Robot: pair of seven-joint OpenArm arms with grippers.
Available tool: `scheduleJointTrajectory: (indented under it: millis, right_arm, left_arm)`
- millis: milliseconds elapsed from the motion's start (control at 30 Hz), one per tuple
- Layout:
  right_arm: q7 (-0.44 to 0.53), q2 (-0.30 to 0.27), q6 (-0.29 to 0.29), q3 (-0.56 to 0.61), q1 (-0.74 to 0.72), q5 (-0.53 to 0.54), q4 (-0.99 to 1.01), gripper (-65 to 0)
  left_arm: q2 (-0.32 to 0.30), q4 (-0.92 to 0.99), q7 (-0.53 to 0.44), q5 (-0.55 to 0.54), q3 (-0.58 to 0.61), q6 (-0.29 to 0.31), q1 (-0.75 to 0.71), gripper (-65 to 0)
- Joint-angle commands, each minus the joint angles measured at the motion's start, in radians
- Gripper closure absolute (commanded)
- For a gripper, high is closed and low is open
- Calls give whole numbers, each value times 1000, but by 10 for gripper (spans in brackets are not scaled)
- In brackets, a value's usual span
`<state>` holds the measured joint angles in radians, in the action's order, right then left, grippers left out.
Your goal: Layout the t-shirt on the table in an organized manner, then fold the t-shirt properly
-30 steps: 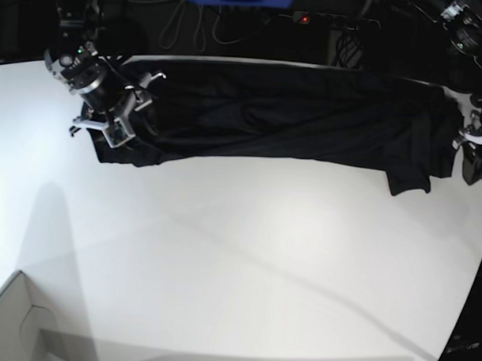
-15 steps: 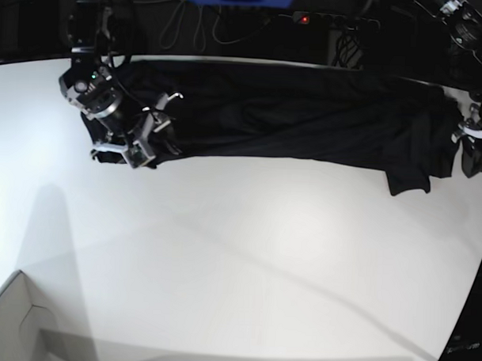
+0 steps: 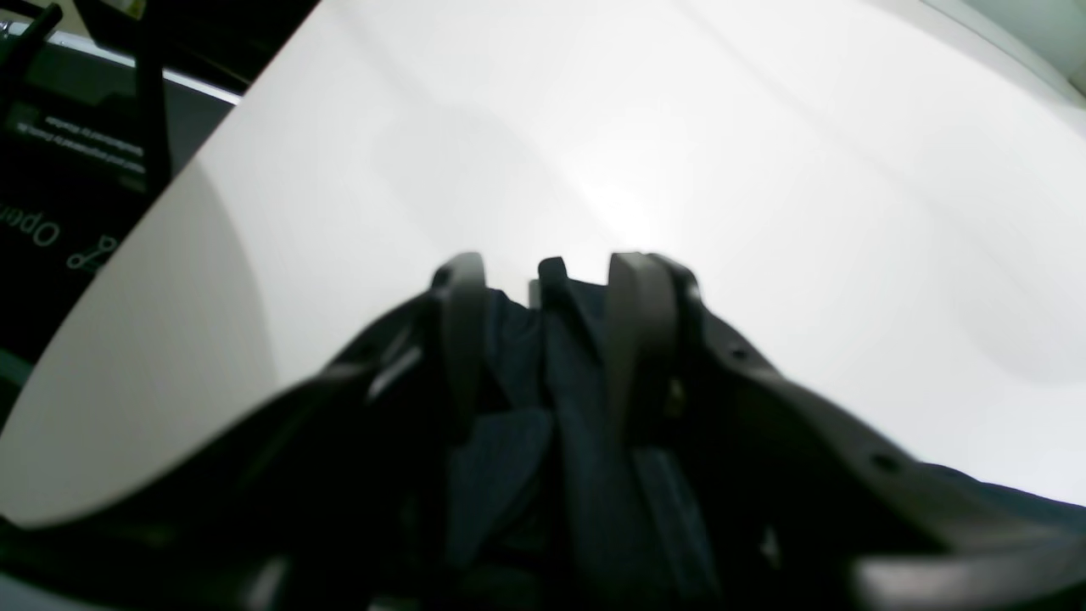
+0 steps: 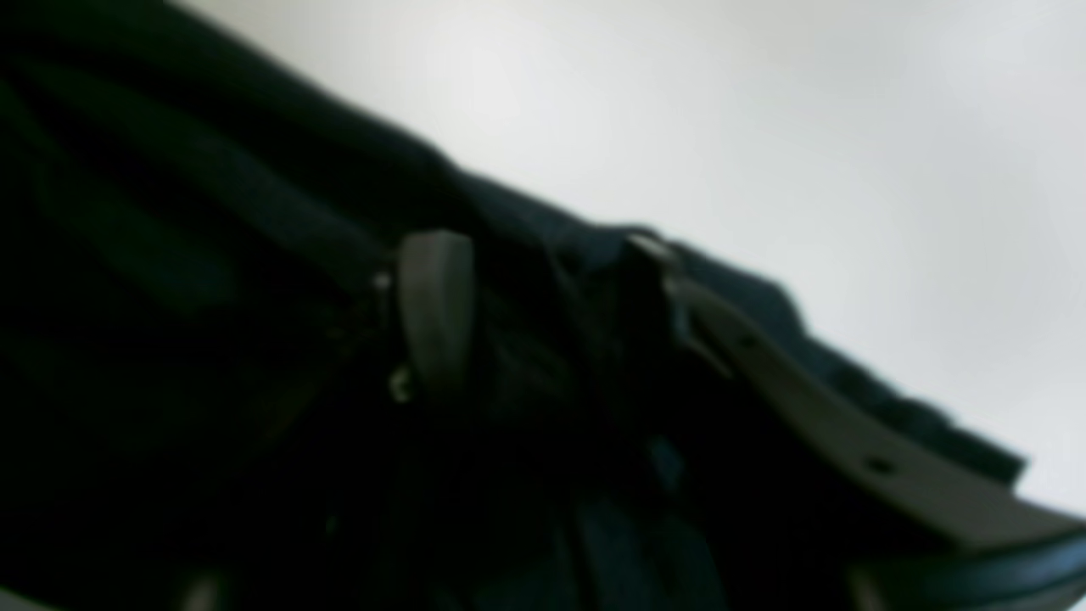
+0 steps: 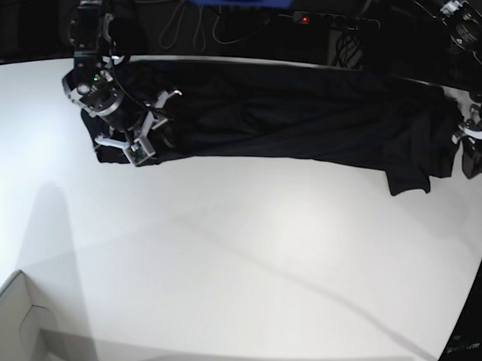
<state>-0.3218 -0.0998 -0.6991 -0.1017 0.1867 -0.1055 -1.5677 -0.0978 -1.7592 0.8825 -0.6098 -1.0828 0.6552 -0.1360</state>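
The plain black long-sleeved t-shirt of thin soft cloth (image 5: 306, 119) lies stretched in a long band across the far side of the big smooth white table (image 5: 238, 260), still bunched and wrinkled, not flat. In the last second the right gripper (image 5: 139, 141) has slid along the shirt's end toward the middle and come down lower over the cloth. Its wrist view is blurry but shows its grey fingers (image 4: 434, 305) part-way apart with dark folds between them; whether they pinch the cloth yet cannot be told. The left gripper (image 5: 472, 153) has not moved and sits at the other end of the shirt. Its fingers (image 3: 462, 322) are part-way closed with nothing between them, and they hover above that end without holding it. This looks like the robot getting a fresh hold so it can pull the shirt smooth, and the folding has not started. Some pale writing shows on a dark panel (image 3: 59, 195) beside the table, but it is upside down and cut off, so it cannot be read.
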Motion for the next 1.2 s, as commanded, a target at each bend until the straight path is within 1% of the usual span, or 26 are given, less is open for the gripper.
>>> scheduleJointTrajectory:
  millis: [0, 100, 167, 233, 267, 400, 567, 700, 933, 1167]
  right_arm:
    - [26, -7, 1, -2, -10, 14, -12, -216]
    - [23, -8, 1, -2, -8, 14, -12, -165]
    - [23, -21, 1, -3, -3, 14, -15, -105]
    - [23, -25, 1, -3, 1, 14, -24, -23]
    - [23, -27, 1, -5, 3, 14, -33, 0]
    - [28, -24, 1, -68, 73, 16, -129, 0]
    - [29, -24, 1, -106, 165, 20, -228, 0]
    - [31, -25, 1, -123, 233, 20, -247, 0]
    - [31, -27, 1, -174, 307, 20, -264, 0]
    - [33, -27, 1, -206, 345, 22, -305, 0]
  left_arm:
    - [-18, -15, -27, -19, -3, 5, 6, -236]
    - [-18, -15, -29, -19, -3, 5, 8, -236]
    - [-18, -15, -30, -19, -3, 5, 8, -236]
    - [-18, -15, -30, -19, -3, 5, 8, -236]
    - [-20, -15, -32, -19, -3, 5, 8, -236]
    - [-20, -15, -33, -19, -3, 5, 8, -236]
    - [-20, -15, -33, -19, -3, 5, 9, -236]
    - [-20, -14, -30, -19, -3, 5, 32, -236]
    - [-21, 3, -33, -19, -3, 5, 37, -238]
    - [-78, 124, -35, -22, -3, 5, 37, -238]
